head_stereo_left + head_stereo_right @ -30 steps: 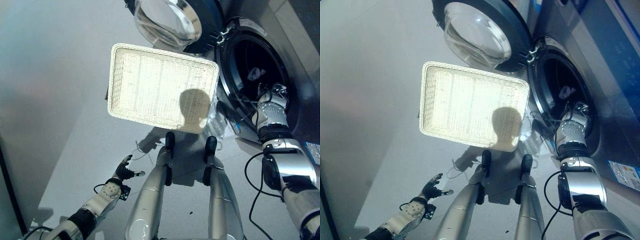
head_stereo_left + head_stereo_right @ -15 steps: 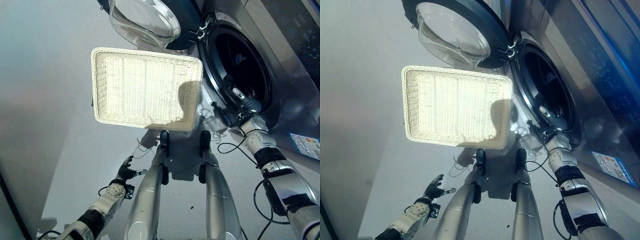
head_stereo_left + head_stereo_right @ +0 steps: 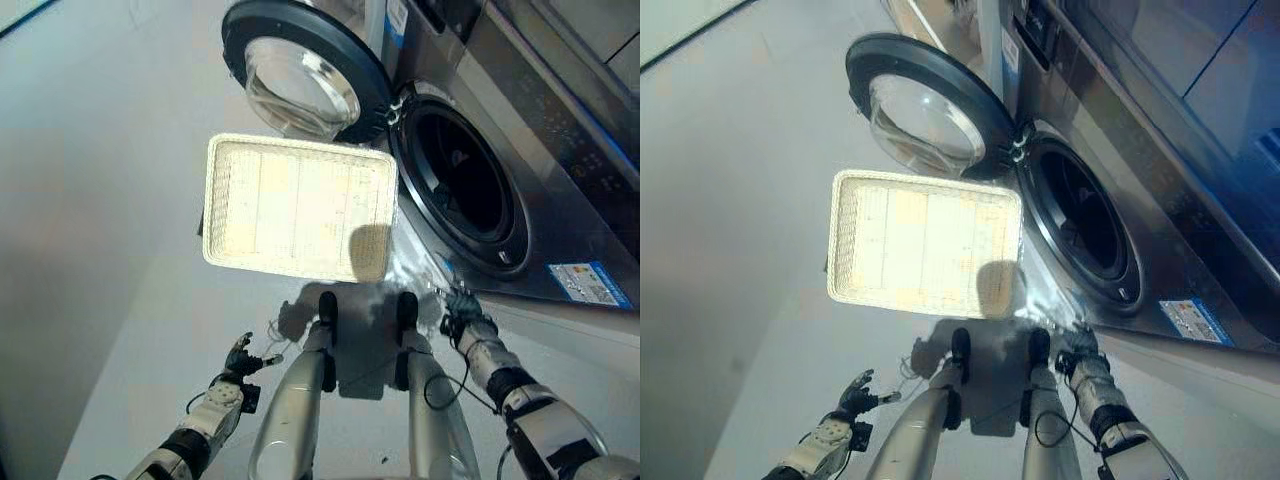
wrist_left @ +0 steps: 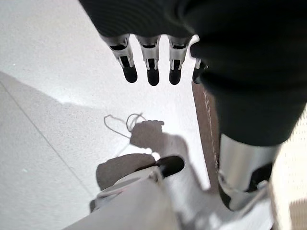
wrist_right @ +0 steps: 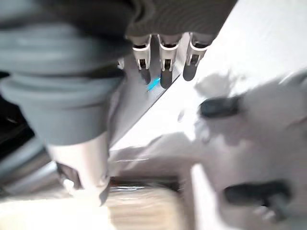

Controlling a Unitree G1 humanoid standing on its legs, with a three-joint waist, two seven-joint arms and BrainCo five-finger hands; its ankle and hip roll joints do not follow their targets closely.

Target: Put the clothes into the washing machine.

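Silver fingers with dark tips hang loose and straight on the right hand [image 3: 462, 318], which sits low over the pale floor [image 3: 110, 230] just below the front of the washing machine [image 3: 520, 150], outside the drum opening [image 3: 462, 182] and holding nothing; its own wrist view shows the fingers [image 5: 166, 72] in an even row with bare floor past them. The left hand [image 3: 240, 358] is down at the robot's left side, well apart from the machine, its fingers [image 4: 152, 69] likewise relaxed and spread, with nothing between them. Beyond the hands, a white woven basket [image 3: 225, 180] lies flat on the floor directly in front of the robot, beside the machine; its inside looks bare, though the strong glare on the weave makes small items hard to rule out. The round door [image 3: 300, 75] with its glass bowl stands swung wide open, hinged at the side next to the basket's far edge. The drum opening is dark inside, and I cannot make out any clothes within it from these views. A thin pale loop, perhaps a thread or cord [image 4: 125, 123], lies on the floor near the left hand.
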